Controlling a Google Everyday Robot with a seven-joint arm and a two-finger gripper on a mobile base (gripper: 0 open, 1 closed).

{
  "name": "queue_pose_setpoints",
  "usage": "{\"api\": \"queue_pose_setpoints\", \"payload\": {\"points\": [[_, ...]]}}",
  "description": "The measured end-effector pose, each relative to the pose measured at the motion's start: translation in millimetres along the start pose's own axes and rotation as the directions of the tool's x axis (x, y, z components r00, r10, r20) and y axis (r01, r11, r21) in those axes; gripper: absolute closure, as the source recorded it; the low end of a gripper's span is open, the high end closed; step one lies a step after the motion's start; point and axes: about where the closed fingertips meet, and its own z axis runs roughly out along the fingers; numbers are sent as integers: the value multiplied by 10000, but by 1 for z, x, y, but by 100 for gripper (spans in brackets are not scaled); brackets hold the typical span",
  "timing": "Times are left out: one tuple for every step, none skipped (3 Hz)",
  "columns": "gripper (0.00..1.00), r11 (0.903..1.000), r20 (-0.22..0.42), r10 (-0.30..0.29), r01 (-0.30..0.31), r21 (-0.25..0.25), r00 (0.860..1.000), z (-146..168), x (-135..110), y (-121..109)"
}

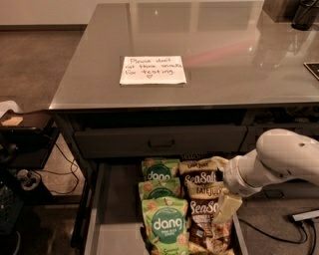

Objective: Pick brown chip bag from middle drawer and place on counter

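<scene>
The middle drawer (117, 209) is pulled open under the counter (234, 60). Two brown "Sea Salt" chip bags lie in its right half, one at the back (200, 178) and one nearer the front (203, 226). Three green "dang" bags (164, 224) lie to their left. My gripper (227, 206) hangs from the white arm (279, 157), which reaches in from the right. It is low over the right edge of the front brown bag. Whether it touches the bag is unclear.
A white handwritten note (152, 69) lies on the counter. The shut upper drawer front with a black handle (160, 143) is just above the open drawer. A dark side stand with cables (25, 149) is at the left. Dark objects (299, 12) stand at the counter's far right.
</scene>
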Motion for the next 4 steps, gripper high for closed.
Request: {"api": "queue_pose_setpoints", "payload": {"points": [[0, 9917, -331, -1106, 1125, 616, 9933, 21, 43, -27], [0, 9804, -643, -1777, 1823, 747, 9820, 47, 74, -48], [0, 9805, -1056, -1815, 1881, 562, 9777, 71, 105, -59], [0, 9877, -1272, -1488, 1536, 287, 9807, 93, 127, -62]]}}
